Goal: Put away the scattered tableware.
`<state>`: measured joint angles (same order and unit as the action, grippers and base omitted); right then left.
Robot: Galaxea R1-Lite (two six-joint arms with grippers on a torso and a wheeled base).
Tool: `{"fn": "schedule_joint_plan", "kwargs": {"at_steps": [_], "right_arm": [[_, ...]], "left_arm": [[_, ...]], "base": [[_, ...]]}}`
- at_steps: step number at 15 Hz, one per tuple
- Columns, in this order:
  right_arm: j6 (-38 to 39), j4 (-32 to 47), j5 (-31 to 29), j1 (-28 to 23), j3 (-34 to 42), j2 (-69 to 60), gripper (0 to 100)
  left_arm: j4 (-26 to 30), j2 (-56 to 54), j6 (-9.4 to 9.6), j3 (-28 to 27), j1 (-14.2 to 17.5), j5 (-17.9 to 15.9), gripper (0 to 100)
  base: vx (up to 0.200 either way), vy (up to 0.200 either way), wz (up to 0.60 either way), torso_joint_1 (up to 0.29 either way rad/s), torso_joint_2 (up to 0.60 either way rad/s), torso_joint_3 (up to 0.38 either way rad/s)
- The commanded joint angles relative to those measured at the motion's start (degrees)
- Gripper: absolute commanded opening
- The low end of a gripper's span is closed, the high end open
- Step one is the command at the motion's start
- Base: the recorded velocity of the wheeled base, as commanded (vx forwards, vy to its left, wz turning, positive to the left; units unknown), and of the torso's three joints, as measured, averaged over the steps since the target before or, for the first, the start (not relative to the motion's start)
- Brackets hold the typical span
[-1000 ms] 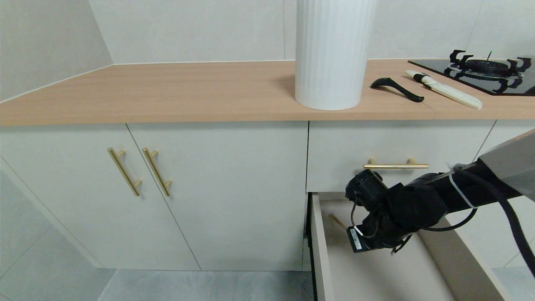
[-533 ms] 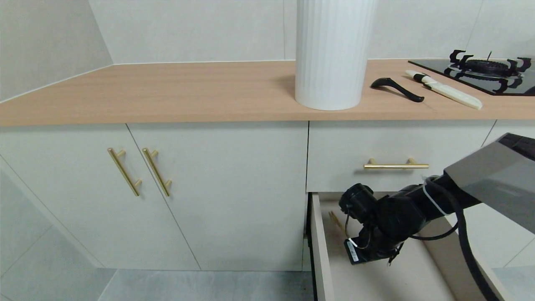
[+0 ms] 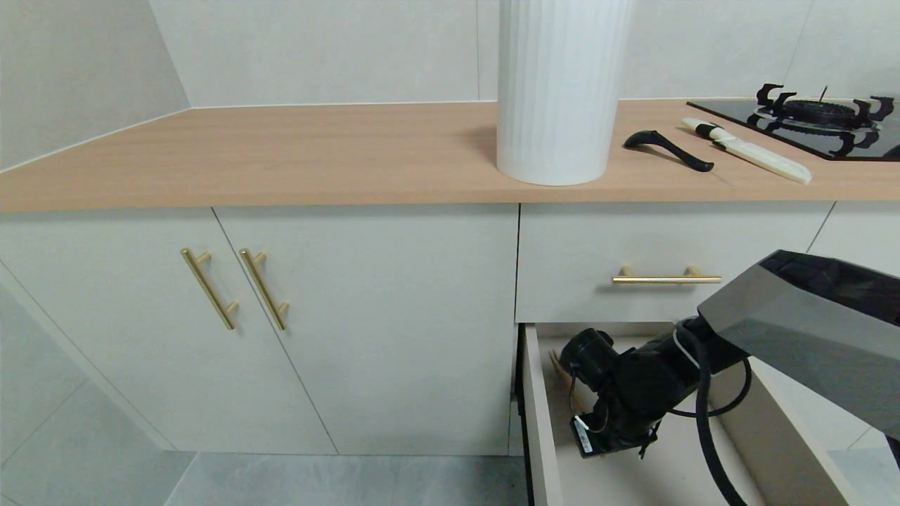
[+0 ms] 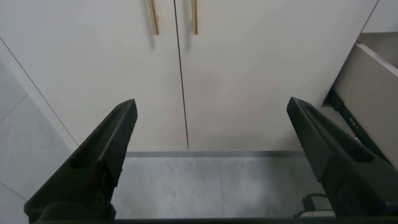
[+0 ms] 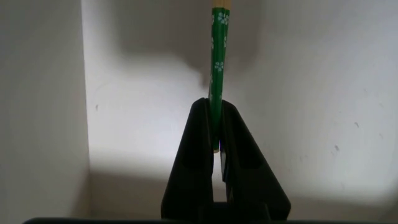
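Held a chopstick inside the open drawer in the right gripper, ready for stowing.
Head view: set the right gripper low between the drawer walls, with the chopstick's pale tip poking ahead toward the drawer's back, presumably to lay it flat on the floor. Left a knife and a black-handled utensil on the countertop, well above and beyond that gripper, probably the next items to store. Left wrist view: spread the left gripper wide apart on nothing, facing the cabinet doors, apparently parked out of the way. Right wrist view: pinched the jaws together on the green, flower-printed chopstick near one end, with the shaft running straight out past the fingertips just above the pale drawer floor. Gripped it endwise, probably for a level release.
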<state>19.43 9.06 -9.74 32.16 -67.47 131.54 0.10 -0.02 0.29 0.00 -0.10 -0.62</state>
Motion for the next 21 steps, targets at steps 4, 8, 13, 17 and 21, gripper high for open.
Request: {"fn": "schedule_joint_plan", "kwargs": {"at_steps": [4,8,13,17,21], "right_arm": [[0.0,-0.5,-0.1,0.0,0.1,1.4,0],[1.0,-0.5,-0.1,0.0,0.0,1.4,100],[1.0,-0.4,-0.1,0.0,0.2,0.7,100],[1.0,0.0,-0.1,-0.3,1.7,-7.5,100],[0.8,-0.2,-0.2,-2.5,4.0,-17.7,100]], "left_arm": [[0.0,0.0,-0.03,0.0,0.0,0.0,100],[0.0,0.0,-0.03,0.0,0.0,0.0,100],[0.0,0.0,-0.03,0.0,0.0,0.0,100],[0.0,0.0,0.06,0.0,0.0,0.0,100],[0.0,0.0,0.06,0.0,0.0,0.0,100]], "base": [[0.000,0.000,0.00,0.000,0.00,0.000],[0.000,0.000,0.00,0.000,0.00,0.000],[0.000,0.000,0.00,0.000,0.00,0.000],[0.000,0.000,0.00,0.000,0.00,0.000],[0.000,0.000,0.00,0.000,0.00,0.000]]}}
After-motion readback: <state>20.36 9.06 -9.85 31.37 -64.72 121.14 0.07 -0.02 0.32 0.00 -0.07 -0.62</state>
